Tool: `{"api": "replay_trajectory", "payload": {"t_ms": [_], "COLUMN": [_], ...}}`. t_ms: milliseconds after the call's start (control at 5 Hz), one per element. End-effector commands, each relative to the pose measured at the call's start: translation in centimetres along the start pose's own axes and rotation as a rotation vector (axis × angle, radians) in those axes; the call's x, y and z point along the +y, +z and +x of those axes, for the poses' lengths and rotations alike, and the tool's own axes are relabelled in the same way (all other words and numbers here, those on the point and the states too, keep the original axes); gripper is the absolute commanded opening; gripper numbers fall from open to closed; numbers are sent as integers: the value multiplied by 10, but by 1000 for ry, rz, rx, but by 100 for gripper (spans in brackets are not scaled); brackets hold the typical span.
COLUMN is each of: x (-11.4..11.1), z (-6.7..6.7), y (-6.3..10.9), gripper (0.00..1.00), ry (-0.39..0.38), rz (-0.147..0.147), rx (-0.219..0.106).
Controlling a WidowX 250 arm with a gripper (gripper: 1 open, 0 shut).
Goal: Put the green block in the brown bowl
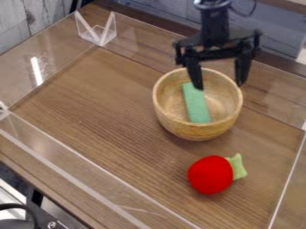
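The green block (196,104) lies flat inside the brown bowl (171,119), a thick-walled wooden bowl at the right middle of the table. My gripper (220,65) hangs above the bowl's far rim, open, its black fingers (192,69) spread wide with nothing between them. It is clear of the block.
A red round toy (212,174) with a small pale green piece (237,165) sits in front of the bowl near the front right. Clear acrylic walls (36,143) fence the wooden table, with a clear stand (96,29) at the back left.
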State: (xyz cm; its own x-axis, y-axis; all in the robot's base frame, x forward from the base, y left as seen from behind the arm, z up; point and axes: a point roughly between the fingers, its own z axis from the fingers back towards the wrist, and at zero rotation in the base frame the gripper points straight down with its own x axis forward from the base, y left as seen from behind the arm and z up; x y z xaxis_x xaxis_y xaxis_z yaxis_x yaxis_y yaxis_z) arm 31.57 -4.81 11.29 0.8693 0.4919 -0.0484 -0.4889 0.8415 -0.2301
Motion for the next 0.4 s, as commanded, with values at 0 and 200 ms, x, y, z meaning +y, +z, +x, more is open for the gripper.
{"api": "replay_trajectory", "payload": {"t_ms": [0, 200], "x": [-4, 1], "z": [2, 0], "y": [43, 63], "gripper": [100, 100], "ry": [-86, -161], "rz": [-74, -103], "rx": [-55, -53]}}
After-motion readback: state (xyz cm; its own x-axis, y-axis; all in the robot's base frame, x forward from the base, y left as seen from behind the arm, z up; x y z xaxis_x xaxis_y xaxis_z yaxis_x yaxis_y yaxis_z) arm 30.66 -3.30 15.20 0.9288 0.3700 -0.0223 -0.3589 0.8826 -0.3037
